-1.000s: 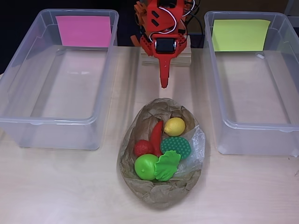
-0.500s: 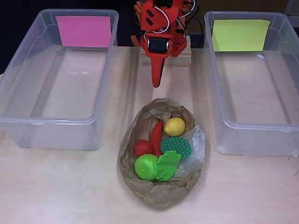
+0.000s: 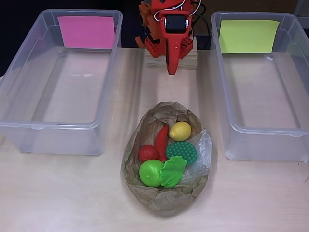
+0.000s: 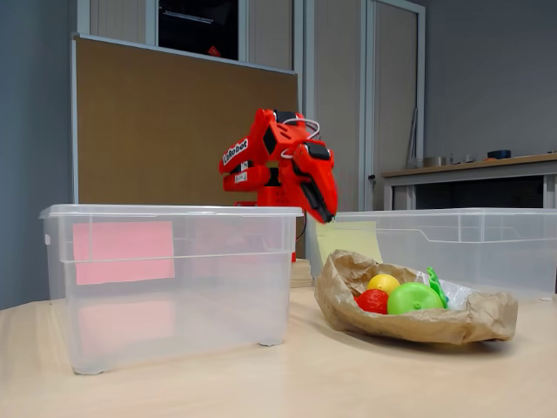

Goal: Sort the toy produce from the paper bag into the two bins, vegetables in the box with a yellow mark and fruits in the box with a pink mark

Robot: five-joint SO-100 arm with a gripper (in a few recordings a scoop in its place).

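The crumpled paper bag lies open on the table's middle. In it are a yellow lemon, a red chilli, a red strawberry, a dark green knobbly vegetable, a green apple and a green leaf piece. My red gripper hangs shut and empty above the table behind the bag, pointing down. The pink-marked box is on the left, the yellow-marked box on the right. Both hold nothing.
The arm's base stands on a wooden block between the two boxes. Bare table lies in front of the bag and boxes. A brown board stands behind the table.
The gripper rose a little and hardly moved sideways; its tip now sits farther from the bag. Toys and boxes have not moved.
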